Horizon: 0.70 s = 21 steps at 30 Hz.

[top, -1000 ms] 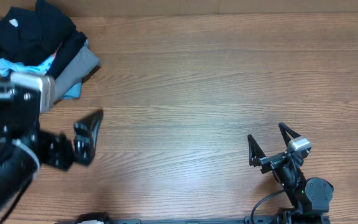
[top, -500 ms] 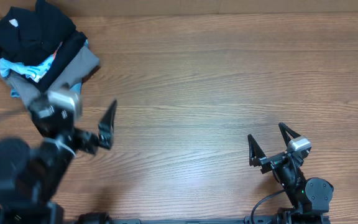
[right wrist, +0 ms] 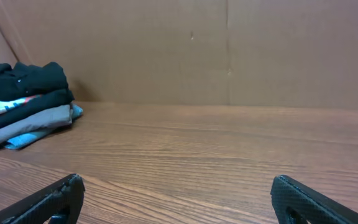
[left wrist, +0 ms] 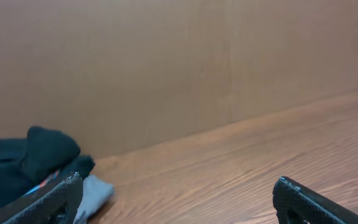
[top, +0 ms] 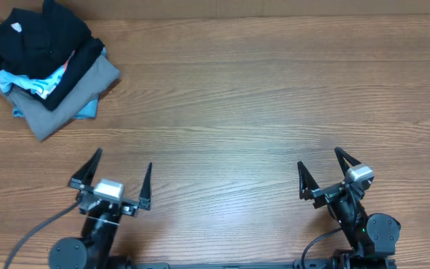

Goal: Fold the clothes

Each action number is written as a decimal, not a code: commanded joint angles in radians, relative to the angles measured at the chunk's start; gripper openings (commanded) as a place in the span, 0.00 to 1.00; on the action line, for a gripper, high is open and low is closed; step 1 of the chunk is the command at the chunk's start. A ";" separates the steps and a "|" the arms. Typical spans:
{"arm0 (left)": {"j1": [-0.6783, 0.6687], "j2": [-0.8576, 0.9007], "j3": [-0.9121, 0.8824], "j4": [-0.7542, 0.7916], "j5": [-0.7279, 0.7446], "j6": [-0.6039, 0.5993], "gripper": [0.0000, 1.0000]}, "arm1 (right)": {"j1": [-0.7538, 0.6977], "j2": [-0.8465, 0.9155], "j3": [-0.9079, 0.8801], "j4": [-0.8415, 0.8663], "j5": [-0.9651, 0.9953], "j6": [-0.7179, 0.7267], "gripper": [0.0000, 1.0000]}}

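The black garment (top: pixel 39 33) lies bunched on top of a pile at the far left corner of the table. It also shows in the left wrist view (left wrist: pixel 23 158) and the right wrist view (right wrist: pixel 27 79). My left gripper (top: pixel 120 173) is open and empty near the front edge, well in front of the pile. My right gripper (top: pixel 321 166) is open and empty at the front right, far from the pile.
Under the black garment lie a light-blue printed shirt (top: pixel 28 82) and a grey folded garment (top: pixel 73 101). A brown cardboard wall (right wrist: pixel 229 50) stands behind the wooden table (top: pixel 260 97).
My left arm has swung down and right from beside the pile to the front edge, and now points away from me with its jaws open. The right arm has not moved.
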<state>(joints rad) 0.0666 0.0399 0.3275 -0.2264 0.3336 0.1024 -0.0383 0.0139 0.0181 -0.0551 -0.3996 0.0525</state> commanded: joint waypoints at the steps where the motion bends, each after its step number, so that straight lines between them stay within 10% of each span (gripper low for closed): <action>1: -0.004 -0.034 -0.091 0.059 -0.030 -0.021 1.00 | 0.005 -0.011 -0.010 0.002 0.010 0.005 1.00; 9: -0.005 -0.037 -0.323 0.301 -0.030 -0.020 1.00 | 0.005 -0.011 -0.010 0.002 0.010 0.005 1.00; 21: -0.008 -0.034 -0.323 0.178 -0.030 -0.009 1.00 | 0.005 -0.011 -0.010 0.002 0.010 0.005 1.00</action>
<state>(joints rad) 0.0650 0.0158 0.0078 -0.0483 0.3096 0.1028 -0.0383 0.0139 0.0181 -0.0547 -0.3996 0.0525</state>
